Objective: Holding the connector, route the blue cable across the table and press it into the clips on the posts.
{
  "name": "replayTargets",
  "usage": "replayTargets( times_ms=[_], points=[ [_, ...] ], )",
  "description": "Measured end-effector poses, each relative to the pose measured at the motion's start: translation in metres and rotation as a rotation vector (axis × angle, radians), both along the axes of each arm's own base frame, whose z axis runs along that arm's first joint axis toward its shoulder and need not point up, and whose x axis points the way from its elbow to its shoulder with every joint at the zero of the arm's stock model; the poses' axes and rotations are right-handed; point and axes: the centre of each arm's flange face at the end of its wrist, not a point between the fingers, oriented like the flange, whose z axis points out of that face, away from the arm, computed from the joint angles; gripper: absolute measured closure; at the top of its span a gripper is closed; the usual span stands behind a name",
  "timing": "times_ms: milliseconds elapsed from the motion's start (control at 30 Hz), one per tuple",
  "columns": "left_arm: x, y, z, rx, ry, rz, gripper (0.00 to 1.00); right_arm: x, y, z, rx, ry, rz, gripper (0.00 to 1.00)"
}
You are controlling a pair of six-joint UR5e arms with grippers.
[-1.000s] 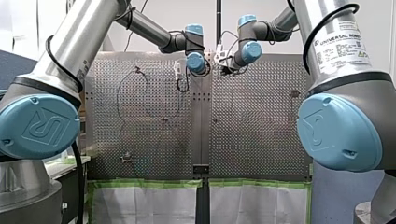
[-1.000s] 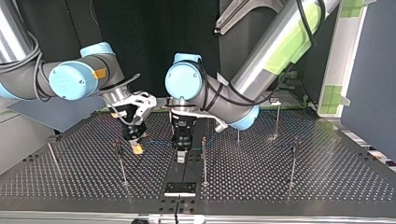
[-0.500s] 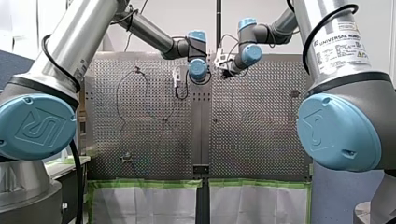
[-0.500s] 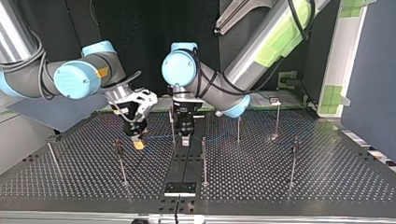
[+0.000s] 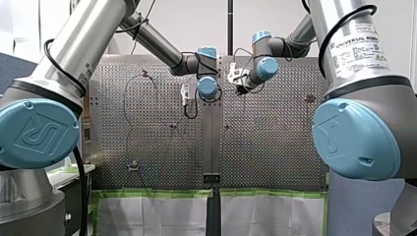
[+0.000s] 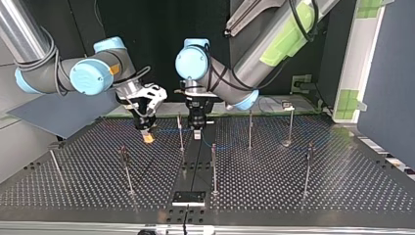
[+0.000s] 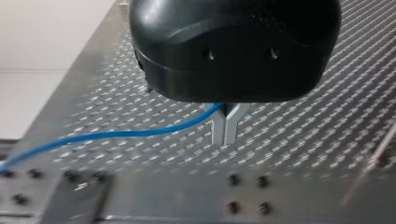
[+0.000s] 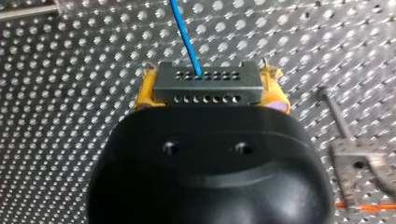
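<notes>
Currently the connector (image 8: pixel 208 86), a flat grey block with two rows of small holes, sits clamped between the yellow pads (image 8: pixel 144 93) of my right gripper (image 8: pixel 210 91). The blue cable (image 8: pixel 187 37) leaves its middle and runs straight ahead over the perforated table (image 8: pixel 56 70). In the top view this right gripper (image 6: pixel 147 136) hangs well above the table near its far edge, left of the dark centre strip (image 6: pixel 192 169). From there the blue cable (image 6: pixel 166 130) stretches about level to my left gripper (image 6: pixel 196 134), passing a thin upright post (image 6: pixel 180 137) that stands between the two grippers; whether it sits in that post's clip cannot be told. The left wrist view shows my left gripper's metal fingers (image 7: pixel 232 126) pinched together on the blue cable (image 7: pixel 140 133), which bends off to one side, low over the holes. Past my left gripper it shows faintly in the top view, low over the table toward its right edge. Beside my right gripper a short stretch of orange wire (image 8: pixel 364 205) shows at the clip on top of a post.
</notes>
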Motion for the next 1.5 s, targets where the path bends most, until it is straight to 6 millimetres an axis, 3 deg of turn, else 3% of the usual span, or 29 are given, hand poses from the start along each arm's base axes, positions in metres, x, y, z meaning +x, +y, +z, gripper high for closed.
replayTargets(
  times_ms=[333, 667, 967, 1167, 1500],
  points=[
    [-0.015, -0.008, -0.084, 0.018, 0.068, -0.054, 1.00, -0.010, 0.002, -0.043, 0.008, 0.014, -0.032, 1.00],
    [-0.030, 0.002, -0.123, 0.016, 0.081, -0.084, 0.98, -0.018, 0.010, -0.125, 0.072, 0.095, -0.034, 1.00],
    [-0.038, 0.008, -0.163, 0.026, 0.104, -0.140, 0.95, -0.033, 0.014, -0.151, 0.089, 0.097, -0.052, 1.00],
    [-0.029, -0.001, -0.175, 0.016, 0.094, -0.175, 0.95, -0.039, 0.006, -0.154, 0.075, 0.082, -0.062, 1.00],
    [-0.003, -0.011, -0.155, -0.033, 0.045, -0.208, 0.93, -0.048, -0.004, -0.158, 0.070, 0.073, -0.072, 1.00]
  ],
)
